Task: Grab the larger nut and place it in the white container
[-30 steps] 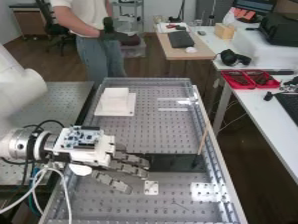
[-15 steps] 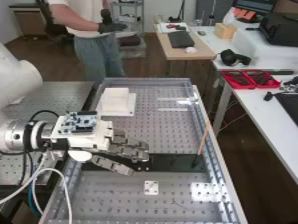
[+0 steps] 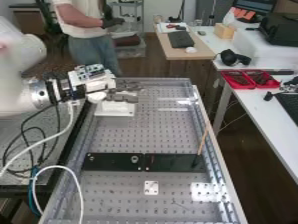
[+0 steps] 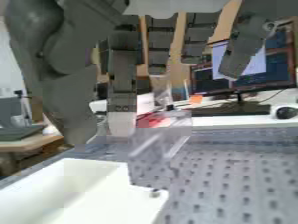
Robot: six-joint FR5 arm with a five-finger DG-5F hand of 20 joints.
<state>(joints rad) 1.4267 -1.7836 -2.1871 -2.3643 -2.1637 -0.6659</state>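
Hand: I have it at the white container, upper left of the high view; I cannot tell whether it is open, closed or gripping anything.
Larger nut: I cannot tell where it is; my guess is in the hand or already in the container.
Container: on the perforated tabletop, its open side up, partly behind the hand in the high view.
Bar and bearing: the flat black bar lies low in the frame, the bearing standing on it.
Drop risk: if I'm carrying the nut and let go off-centre, it could strike the rim and bounce onto the tabletop.
Collision risk: going in too low or too far sideways, I could knock a wall and shift the container.
Release risk: a small nut might catch against the hand, so I'd check before backing out.
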